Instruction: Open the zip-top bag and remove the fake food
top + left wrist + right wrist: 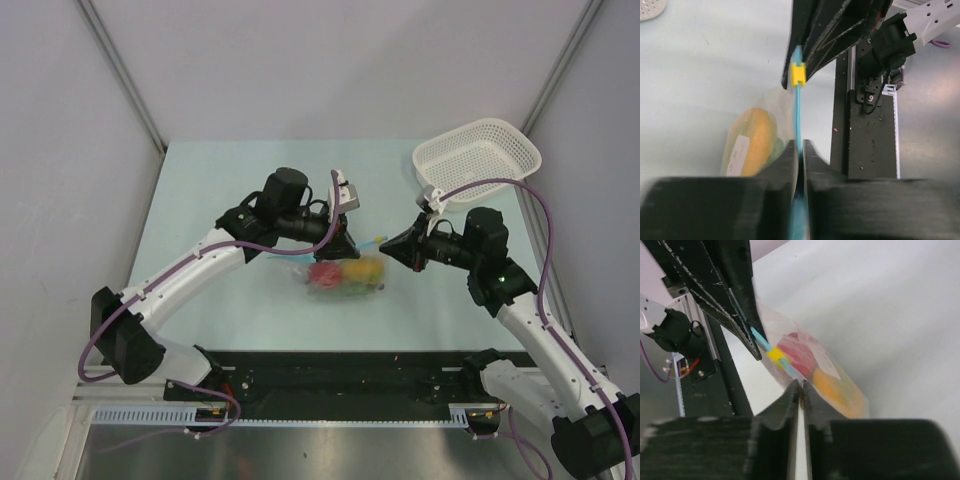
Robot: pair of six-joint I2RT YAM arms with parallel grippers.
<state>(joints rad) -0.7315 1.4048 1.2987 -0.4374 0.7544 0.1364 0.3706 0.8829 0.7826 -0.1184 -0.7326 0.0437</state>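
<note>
The zip-top bag (340, 277) hangs between my two grippers over the middle of the table. Inside it are a red apple (322, 272) and a yellow-orange mango (361, 270); no grape bunch shows clearly. My left gripper (346, 240) is shut on the light blue zip strip (798, 117), with the mango (754, 137) and the white label (737, 153) to its left. My right gripper (386, 246) is shut on the strip's other end (789, 368). A yellow slider (798, 74) sits on the strip between them, and it also shows in the right wrist view (775, 354), beside the apple (799, 353).
A white mesh basket (480, 158) stands at the back right of the light table (220, 200). A black rail (340, 375) runs along the near edge, by the arm bases. Grey walls close in the back and sides.
</note>
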